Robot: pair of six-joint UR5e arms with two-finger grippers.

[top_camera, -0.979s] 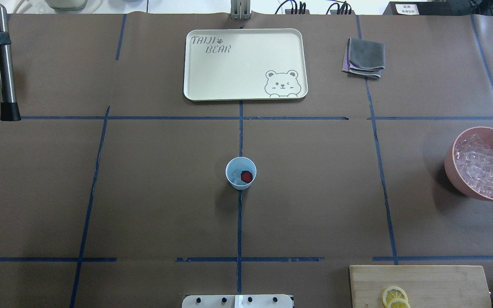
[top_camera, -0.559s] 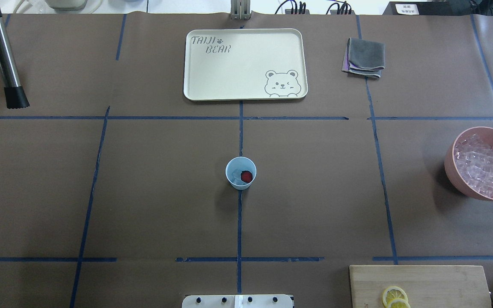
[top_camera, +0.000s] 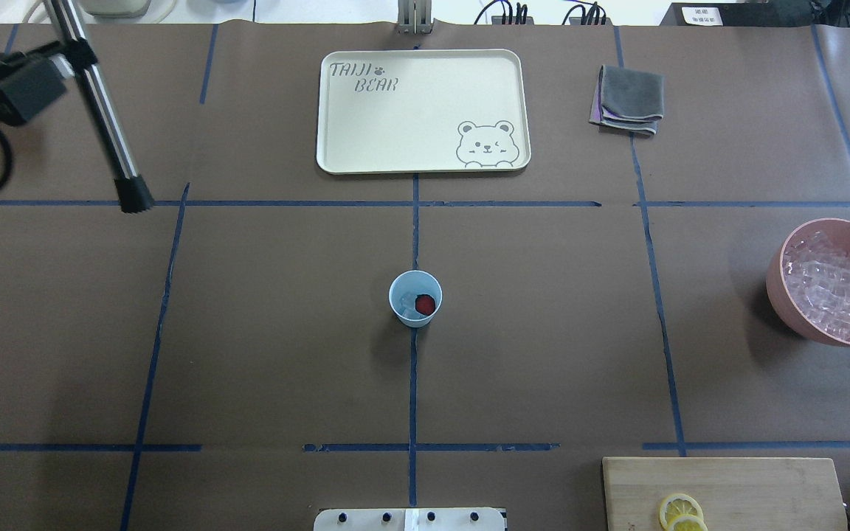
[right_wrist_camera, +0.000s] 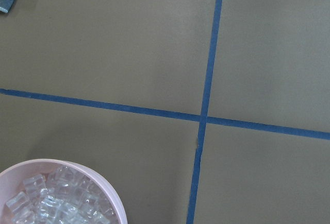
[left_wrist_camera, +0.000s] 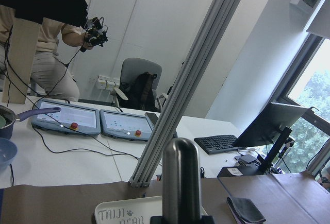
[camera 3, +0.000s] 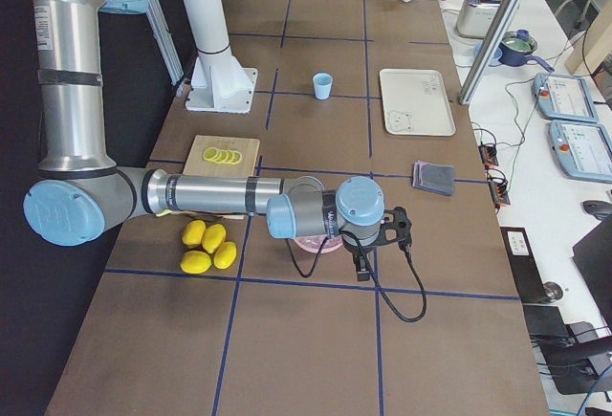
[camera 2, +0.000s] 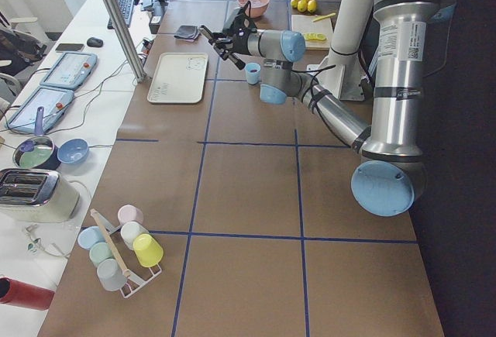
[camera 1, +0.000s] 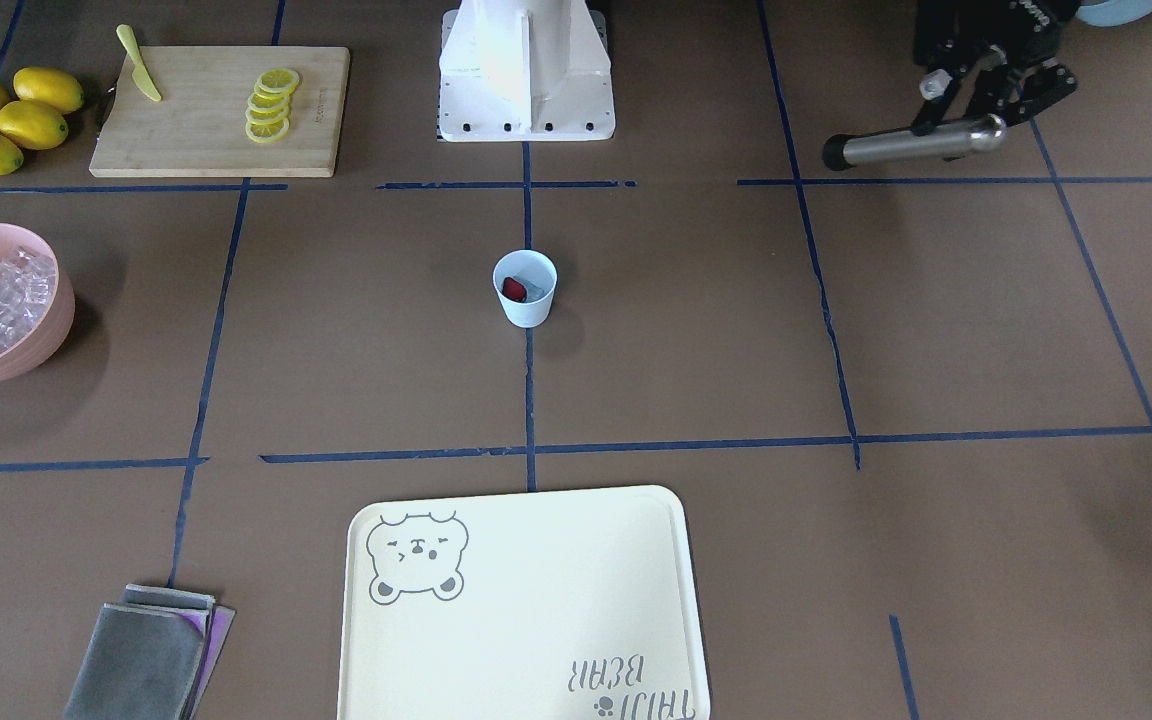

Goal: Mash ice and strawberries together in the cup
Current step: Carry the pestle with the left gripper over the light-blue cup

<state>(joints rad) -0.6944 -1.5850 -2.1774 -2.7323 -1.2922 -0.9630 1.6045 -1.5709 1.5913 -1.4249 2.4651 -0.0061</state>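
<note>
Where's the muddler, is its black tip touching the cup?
Apart. The overhead view shows the muddler far to the left of the cup, with a wide stretch of bare table between them.

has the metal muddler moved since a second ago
Yes. In the overhead view the muddler has swung right: its black tip, earlier by the view's left edge, now sits close to the vertical tape line, nearer the cup.
</note>
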